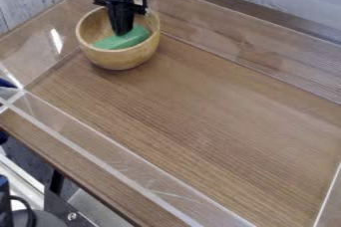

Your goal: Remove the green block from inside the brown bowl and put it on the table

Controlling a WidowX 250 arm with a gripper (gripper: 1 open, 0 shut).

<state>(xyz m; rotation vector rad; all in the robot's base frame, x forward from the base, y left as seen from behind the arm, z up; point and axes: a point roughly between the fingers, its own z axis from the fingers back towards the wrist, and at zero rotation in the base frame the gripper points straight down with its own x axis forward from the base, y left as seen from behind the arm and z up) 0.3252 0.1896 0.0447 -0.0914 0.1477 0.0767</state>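
The brown bowl (96, 58), round and light tan, stands at the far left of the table (200, 121). The green block (135, 39) lies inside it, against the right inner wall. My black gripper (122, 30) points straight down into the bowl, its fingertips close together at the middle of the block's back edge. The fingers hide part of the block, and I cannot tell whether they pinch it. The block rests in the bowl and is not lifted.
Clear plastic walls (54, 121) run along the table's edges, one close behind and one left of the bowl. Bare wood-grain surface stretches to the right and toward the front of the bowl.
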